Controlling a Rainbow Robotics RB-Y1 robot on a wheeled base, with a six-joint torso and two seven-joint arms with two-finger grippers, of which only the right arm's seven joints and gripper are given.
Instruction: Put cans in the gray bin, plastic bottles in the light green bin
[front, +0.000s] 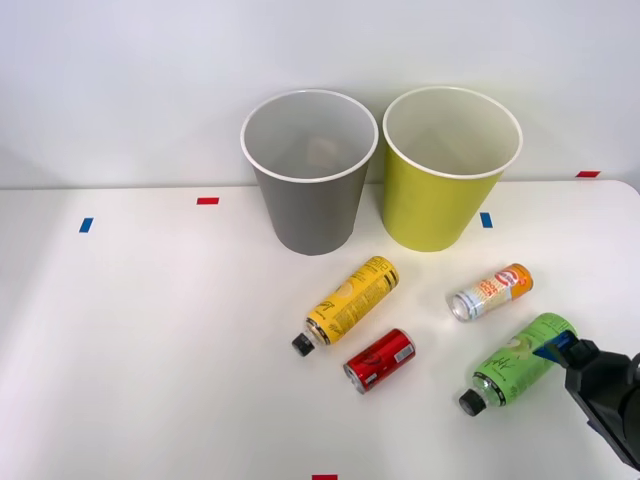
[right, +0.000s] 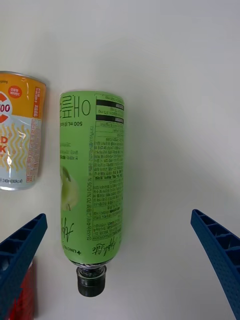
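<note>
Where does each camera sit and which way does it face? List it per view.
Front view: above the arms, looking forward and down at the table and both bins; the right gripper enters at lower right.
Right wrist view: on the right wrist, looking at the tabletop past its open blue fingers.
Shared: green-label bottle, orange-and-white can.

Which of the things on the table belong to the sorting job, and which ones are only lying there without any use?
Belong to the job:
- gray bin
- light green bin
- red can
- orange-and-white can
- yellow-label bottle
- green-label bottle, under the open right gripper

Just lying about:
- red tape marks
- blue tape marks
</note>
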